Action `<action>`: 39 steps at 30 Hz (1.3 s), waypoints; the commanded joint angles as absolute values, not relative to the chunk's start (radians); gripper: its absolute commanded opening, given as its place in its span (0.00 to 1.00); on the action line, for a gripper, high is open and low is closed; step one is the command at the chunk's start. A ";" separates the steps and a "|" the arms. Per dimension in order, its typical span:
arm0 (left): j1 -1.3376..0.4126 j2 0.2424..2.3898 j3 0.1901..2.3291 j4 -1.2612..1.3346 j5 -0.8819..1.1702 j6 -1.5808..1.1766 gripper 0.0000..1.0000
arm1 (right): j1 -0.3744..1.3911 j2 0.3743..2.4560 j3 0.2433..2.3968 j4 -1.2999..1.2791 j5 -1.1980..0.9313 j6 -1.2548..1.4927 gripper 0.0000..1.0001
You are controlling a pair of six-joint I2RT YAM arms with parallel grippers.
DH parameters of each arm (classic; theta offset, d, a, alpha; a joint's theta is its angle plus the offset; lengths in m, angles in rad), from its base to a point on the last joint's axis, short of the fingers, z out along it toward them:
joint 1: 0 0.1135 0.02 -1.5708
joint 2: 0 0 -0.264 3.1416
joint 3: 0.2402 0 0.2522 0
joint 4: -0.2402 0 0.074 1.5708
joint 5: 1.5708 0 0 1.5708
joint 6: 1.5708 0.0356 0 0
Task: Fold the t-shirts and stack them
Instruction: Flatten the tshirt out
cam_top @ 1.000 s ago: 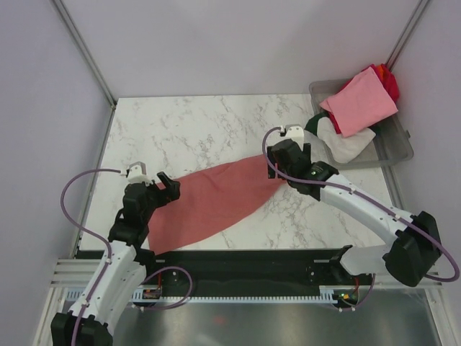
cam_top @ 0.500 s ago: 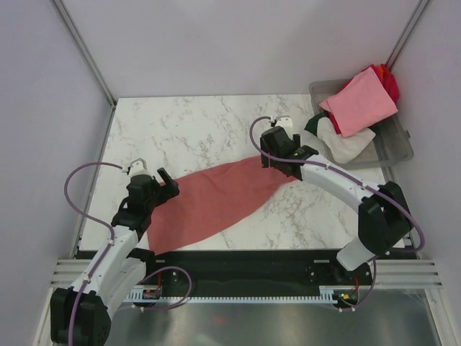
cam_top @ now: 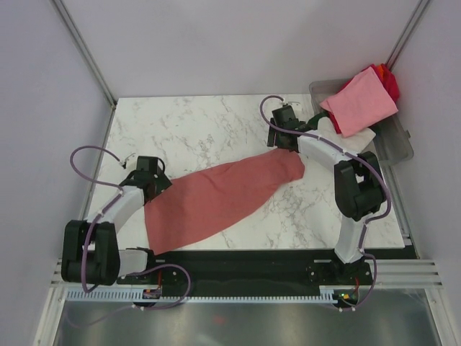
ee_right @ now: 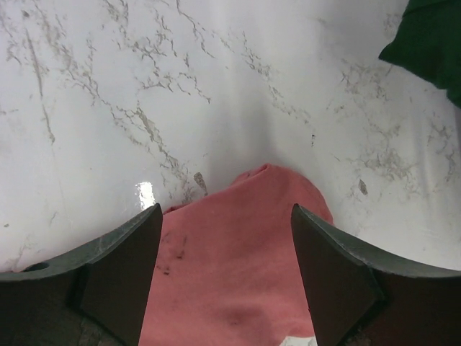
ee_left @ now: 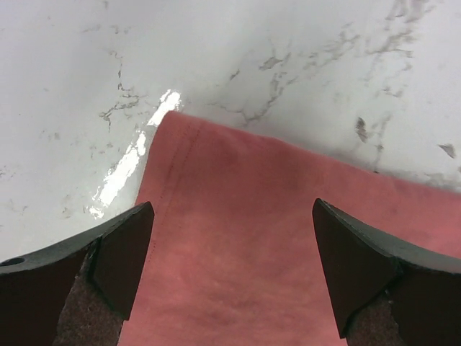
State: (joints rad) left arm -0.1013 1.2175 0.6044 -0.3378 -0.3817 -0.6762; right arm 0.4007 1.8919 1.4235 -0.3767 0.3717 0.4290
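While my left gripper (ee_left: 232,209) and right gripper (ee_right: 226,213) gape wide over the dusty brick-red cloth t-shirt (cam_top: 216,198), closing high could miss it.

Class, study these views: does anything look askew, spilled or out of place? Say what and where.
The brick-red t-shirt lies slantwise across the marble table, drawn into a long, narrow strip rather than flat and square. At the far right, a pink shirt overhangs the rim of the overfull tub.
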 commanded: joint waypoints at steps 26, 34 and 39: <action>-0.002 1.379 0.762 -0.387 -0.253 -0.684 0.02 | 0.382 1.937 1.422 -0.302 0.350 0.449 0.40; -0.002 1.379 0.755 -0.385 -0.270 -0.678 0.02 | 0.382 1.902 1.391 -0.334 0.440 0.451 0.77; -0.003 1.373 0.744 -0.374 -0.268 -0.675 0.02 | 0.382 1.922 1.384 -0.345 0.411 0.459 0.76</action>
